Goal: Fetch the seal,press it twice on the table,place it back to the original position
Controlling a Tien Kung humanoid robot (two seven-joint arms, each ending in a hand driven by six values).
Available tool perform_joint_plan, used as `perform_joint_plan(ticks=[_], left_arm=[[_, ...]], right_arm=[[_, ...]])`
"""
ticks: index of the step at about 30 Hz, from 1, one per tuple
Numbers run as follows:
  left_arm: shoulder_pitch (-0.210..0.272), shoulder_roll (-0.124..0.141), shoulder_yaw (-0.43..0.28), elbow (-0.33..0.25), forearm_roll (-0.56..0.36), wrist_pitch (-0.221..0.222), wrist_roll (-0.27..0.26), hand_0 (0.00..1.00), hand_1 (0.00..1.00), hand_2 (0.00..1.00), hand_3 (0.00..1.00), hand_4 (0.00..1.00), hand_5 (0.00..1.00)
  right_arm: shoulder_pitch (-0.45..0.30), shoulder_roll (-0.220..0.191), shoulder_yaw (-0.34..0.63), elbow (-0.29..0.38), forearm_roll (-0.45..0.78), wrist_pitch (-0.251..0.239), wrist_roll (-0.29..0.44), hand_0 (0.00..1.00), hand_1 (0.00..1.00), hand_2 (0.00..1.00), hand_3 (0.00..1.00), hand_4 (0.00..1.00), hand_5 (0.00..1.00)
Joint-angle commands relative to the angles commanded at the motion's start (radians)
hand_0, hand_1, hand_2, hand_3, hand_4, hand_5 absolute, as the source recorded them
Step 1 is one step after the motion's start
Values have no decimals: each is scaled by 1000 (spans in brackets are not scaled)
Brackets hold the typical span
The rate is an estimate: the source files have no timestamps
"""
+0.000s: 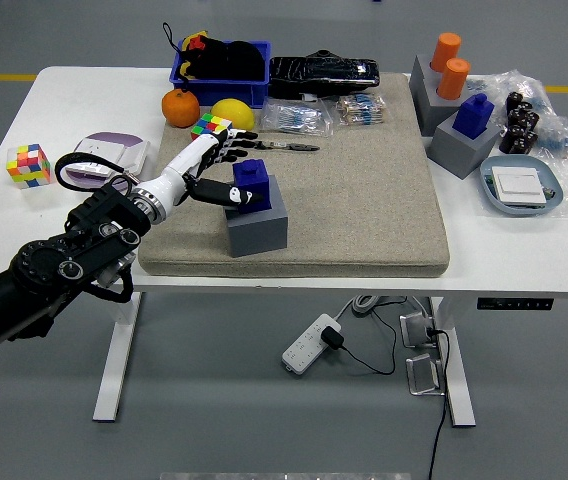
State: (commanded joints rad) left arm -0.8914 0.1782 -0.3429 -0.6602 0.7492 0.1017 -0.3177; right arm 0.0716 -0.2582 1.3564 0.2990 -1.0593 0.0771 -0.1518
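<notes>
The blue seal [254, 181] stands upright on its grey block [260, 222], on the left part of the beige mat [364, 190]. My left hand [230, 166] is just left of the seal with its fingers spread open. The thumb lies across the seal's front side, and the other fingers point over the mat behind it. The hand holds nothing. The black left arm [64, 265] comes in from the lower left. The right arm is out of view.
A second blue seal on a grey block [469, 128] and two orange cylinders [448, 60] stand at the right. Behind my hand are a Rubik's cube [209, 127], an orange [180, 107], a lemon [234, 114] and a blue bin [219, 62]. Another cube [28, 165] sits far left.
</notes>
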Motion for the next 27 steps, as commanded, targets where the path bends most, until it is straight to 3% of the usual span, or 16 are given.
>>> perform_joint_plan(ticks=[4,5,10,11,22,27], left_arm=[[1,1,-1,-1,8,-17,4,908,973,974,927,998,138],[1,1,-1,0,10,-20,5,975,998,998,998,998,311],[5,16,-10,6,11,-26,5,975,998,998,998,998,311],[6,21,-12,6,10,-27,5,995,998,998,998,998,392],[23,125,-34,46,-14,5,-57,993,998,998,998,998,456],[28,164,4,109,-26,18,-54,988,998,998,998,998,458]], right_arm=[[0,0,-3,0,2,0,0,803,707,675,682,721,497],[1,0,-4,0,2,0,0,803,707,675,682,721,497],[3,-3,-5,0,1,0,0,803,707,675,682,721,497],[3,-4,-5,0,1,0,-1,804,707,675,681,721,497],[-2,-6,4,-3,-5,3,-1,804,707,675,681,720,497],[3,-8,2,0,-3,-1,1,804,707,675,682,721,497]])
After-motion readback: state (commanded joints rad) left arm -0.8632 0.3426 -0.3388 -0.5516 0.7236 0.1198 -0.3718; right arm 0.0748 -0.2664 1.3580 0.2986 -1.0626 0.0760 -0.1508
